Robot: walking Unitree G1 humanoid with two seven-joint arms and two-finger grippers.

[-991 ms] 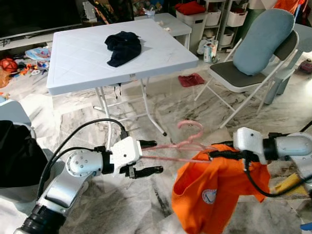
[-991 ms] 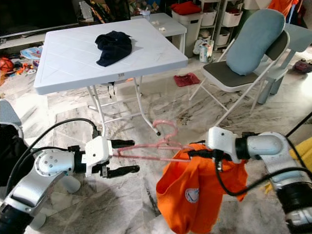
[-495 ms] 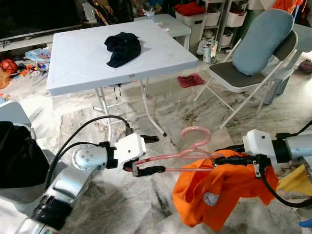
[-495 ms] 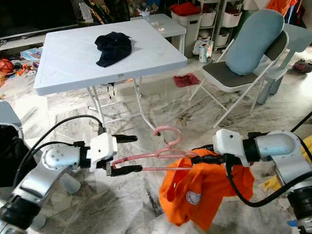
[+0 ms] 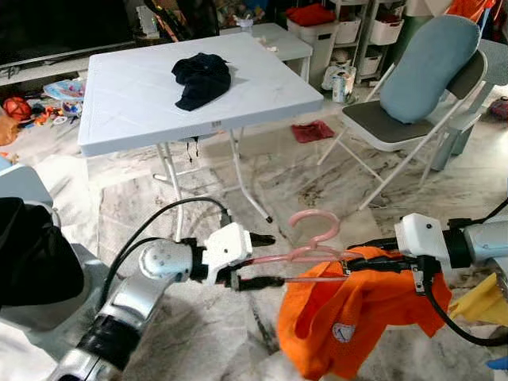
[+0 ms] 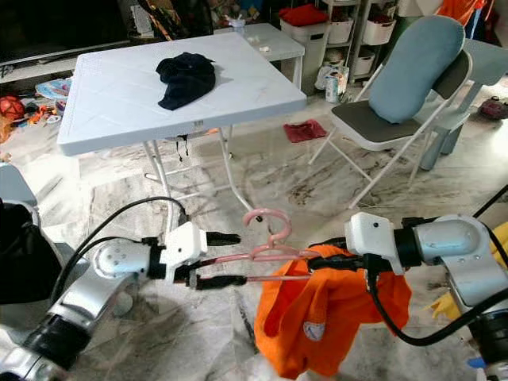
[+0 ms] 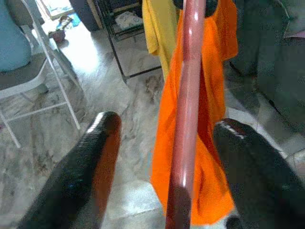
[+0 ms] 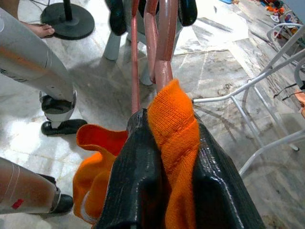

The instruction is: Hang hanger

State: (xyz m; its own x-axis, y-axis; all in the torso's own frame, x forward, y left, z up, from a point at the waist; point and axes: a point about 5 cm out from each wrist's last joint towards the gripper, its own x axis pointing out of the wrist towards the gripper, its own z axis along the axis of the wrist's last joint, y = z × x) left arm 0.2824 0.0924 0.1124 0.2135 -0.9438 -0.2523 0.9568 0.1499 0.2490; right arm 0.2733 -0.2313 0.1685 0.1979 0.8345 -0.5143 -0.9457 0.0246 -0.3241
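Observation:
A pink hanger (image 5: 312,228) lies level above the marble floor, hook up, held between my two arms. An orange shirt (image 5: 349,317) drapes from its right end. My right gripper (image 5: 353,266) is shut on the shirt's fabric at that end; the right wrist view has orange cloth (image 8: 174,129) pinched between both black fingers. My left gripper (image 5: 268,259) is open around the hanger's left end. In the left wrist view the pink bar (image 7: 188,95) runs between the fingers (image 7: 90,167) with a gap on each side.
A white folding table (image 5: 143,111) with a dark garment (image 5: 202,78) stands ahead. A folding chair with a blue cushion (image 5: 425,79) is at the right. A red cloth (image 5: 311,130) lies on the floor, and a yellow cloth (image 5: 484,295) hangs at far right.
My left gripper has slid right along the hanger towards the shirt. The hanger's hook has turned upright and the shirt has shifted under it.

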